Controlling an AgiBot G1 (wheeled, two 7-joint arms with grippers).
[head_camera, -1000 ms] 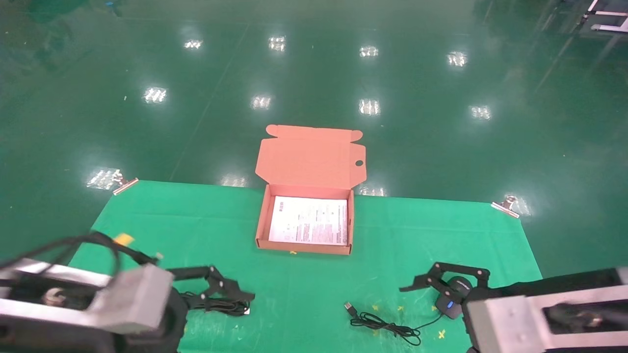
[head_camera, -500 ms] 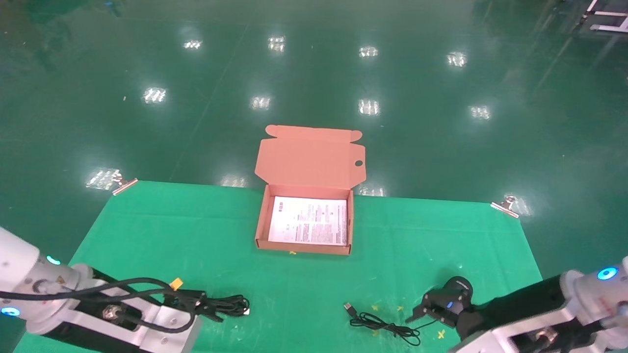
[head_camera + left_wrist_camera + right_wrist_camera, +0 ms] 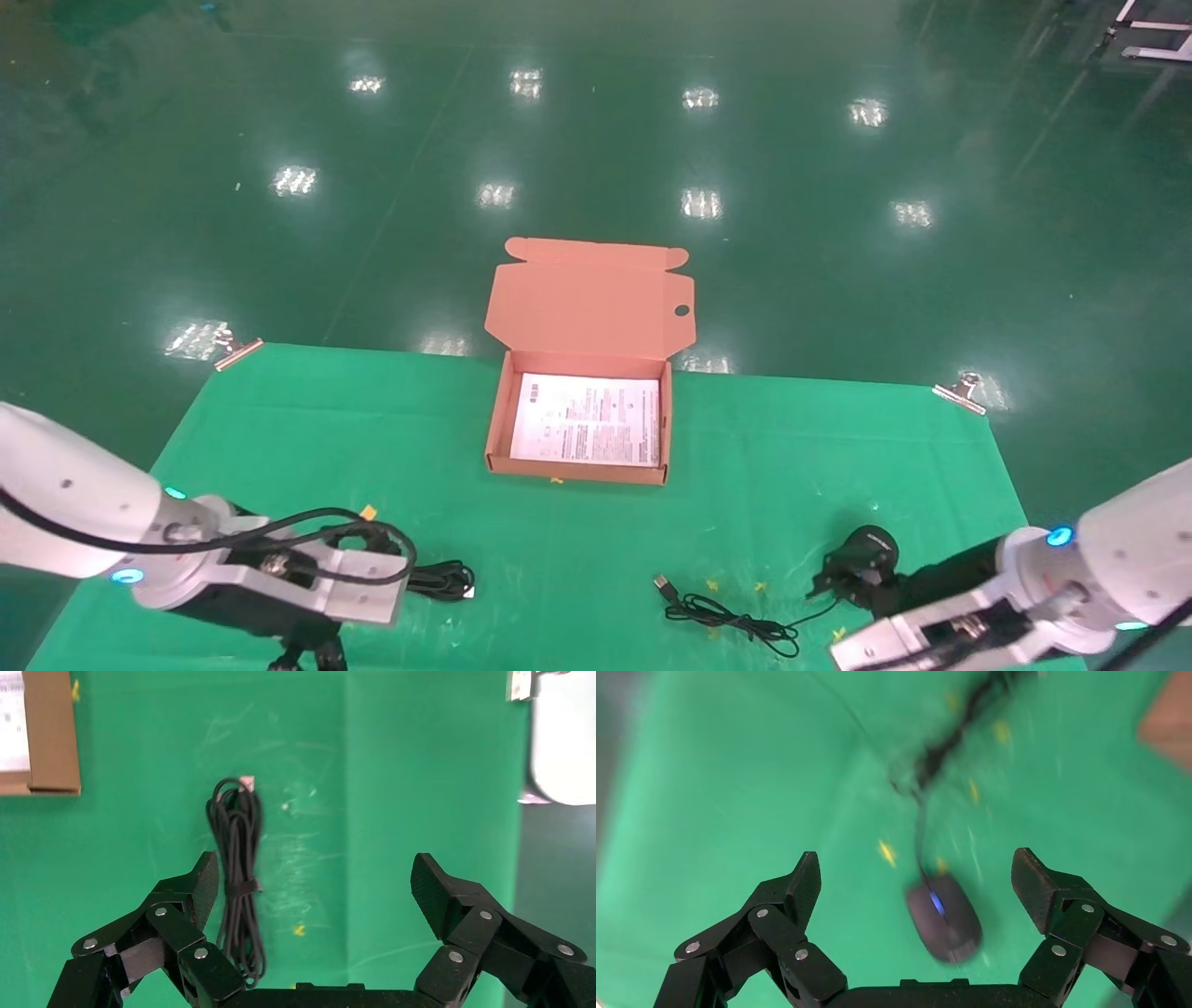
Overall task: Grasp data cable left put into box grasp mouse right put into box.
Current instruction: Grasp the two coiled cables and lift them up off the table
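Observation:
The data cable point(image 3: 447, 580), a tied black bundle with a white tag, lies on the mat at the near left. In the left wrist view it point(image 3: 239, 881) lies beside one finger of my open left gripper point(image 3: 314, 871), which hovers above it and holds nothing. The black mouse point(image 3: 868, 548) with a blue spot lies at the near right. It shows below and between the jaws of my open right gripper point(image 3: 916, 860), untouched point(image 3: 944, 917). The orange box point(image 3: 577, 471) stands open at the mat's middle far edge, with the leaflet point(image 3: 587, 419) as its floor.
The mouse's cord point(image 3: 736, 623) curls left across the mat to a USB plug point(image 3: 663, 584). The box lid point(image 3: 589, 298) stands up behind the box. Metal clips point(image 3: 237, 352) point(image 3: 959, 391) pin the green mat's far corners. Glossy green floor lies beyond.
Both arms have swung from reaching forward to wrists pointing down over the cable and the mouse. Both grippers stay open. Cable, mouse and box have not moved.

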